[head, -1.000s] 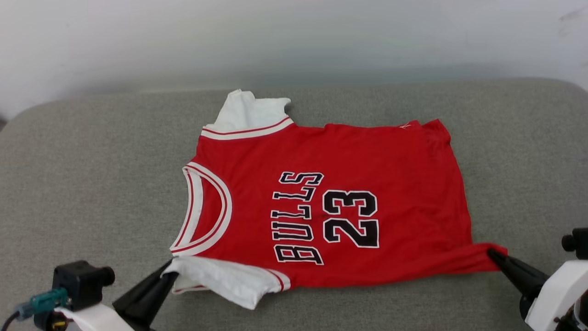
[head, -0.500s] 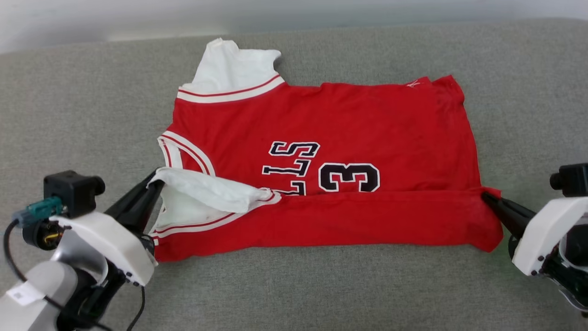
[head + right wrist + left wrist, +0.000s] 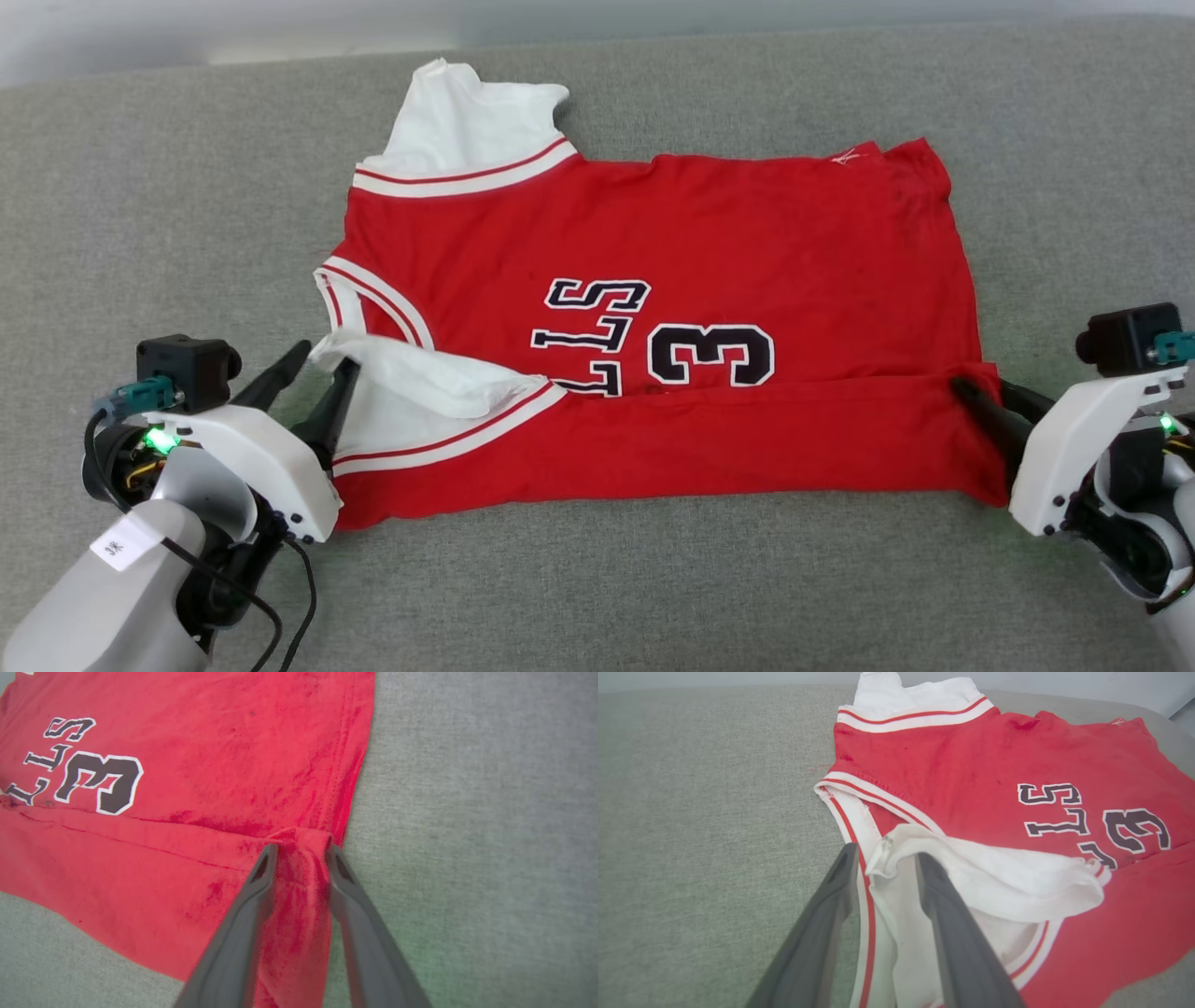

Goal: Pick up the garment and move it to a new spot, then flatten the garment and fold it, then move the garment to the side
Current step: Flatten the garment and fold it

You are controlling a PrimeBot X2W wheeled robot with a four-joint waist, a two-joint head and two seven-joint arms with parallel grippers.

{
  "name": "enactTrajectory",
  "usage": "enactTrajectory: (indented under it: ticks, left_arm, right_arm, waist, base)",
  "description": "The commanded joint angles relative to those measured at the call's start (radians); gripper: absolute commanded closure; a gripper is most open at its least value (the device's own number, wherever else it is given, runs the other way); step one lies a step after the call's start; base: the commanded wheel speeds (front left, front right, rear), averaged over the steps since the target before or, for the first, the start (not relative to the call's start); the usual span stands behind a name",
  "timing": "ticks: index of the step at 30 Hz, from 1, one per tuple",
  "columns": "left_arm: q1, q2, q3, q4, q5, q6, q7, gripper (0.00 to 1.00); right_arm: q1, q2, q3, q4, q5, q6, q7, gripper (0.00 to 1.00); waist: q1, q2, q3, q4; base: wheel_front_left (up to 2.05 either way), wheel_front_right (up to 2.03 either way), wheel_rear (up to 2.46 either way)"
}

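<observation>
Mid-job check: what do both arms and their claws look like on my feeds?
Left claw and right claw: two long, dark, tapering fingers each, on white wrist shells carrying a black camera block with a teal connector and a green light. The left forearm is grey, with a white label and loose black cables.

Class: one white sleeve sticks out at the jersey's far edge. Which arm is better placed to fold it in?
Left, probably. The left gripper sits open at the collar end, where the far sleeve lies; the right gripper is at the hem end.
</observation>
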Motion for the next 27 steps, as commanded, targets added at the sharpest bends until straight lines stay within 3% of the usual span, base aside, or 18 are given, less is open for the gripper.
enactTrajectory:
  ticks: [1,7,12,20,27]
  left_arm:
    - [-0.010,-0.004,0.002,0.007,0.005,0.001,-0.012,0.00]
    - [0.041,-0.031,-0.002,0.033,0.015,0.023,-0.072,0.00]
    - [0.119,-0.017,0.013,-0.011,0.001,0.084,-0.084,0.00]
    - [0.276,0.034,-0.015,-0.143,-0.025,0.212,0.028,0.00]
    - [0.316,0.066,-0.027,-0.254,-0.008,0.330,0.110,0.00]
  right_arm:
    - [-0.012,0.007,0.006,0.002,-0.010,0.000,-0.003,0.00]
    - [0.013,-0.004,0.034,-0.014,-0.057,0.000,-0.005,0.00]
    - [0.066,-0.004,0.018,-0.049,-0.138,0.000,0.034,0.00]
    - [0.197,0.096,-0.150,-0.139,-0.265,0.000,0.150,0.00]
    - [0.293,0.206,-0.259,-0.292,-0.344,0.000,0.224,0.00]
  waist:
    - [-0.0002,0.0000,-0.012,0.002]
    - [-0.0002,0.0000,-0.074,-0.001]
    - [-0.0002,0.0000,-0.123,-0.010]
    - [-0.0002,0.0000,-0.156,-0.028]
    - [-0.0002,0.0000,-0.129,-0.050]
  base:
    - [0.00,0.00,0.00]
    - [0.00,0.00,0.00]
    - [0.00,0.00,0.00]
    - [0.00,0.00,0.00]
    - [0.00,0.00,0.00]
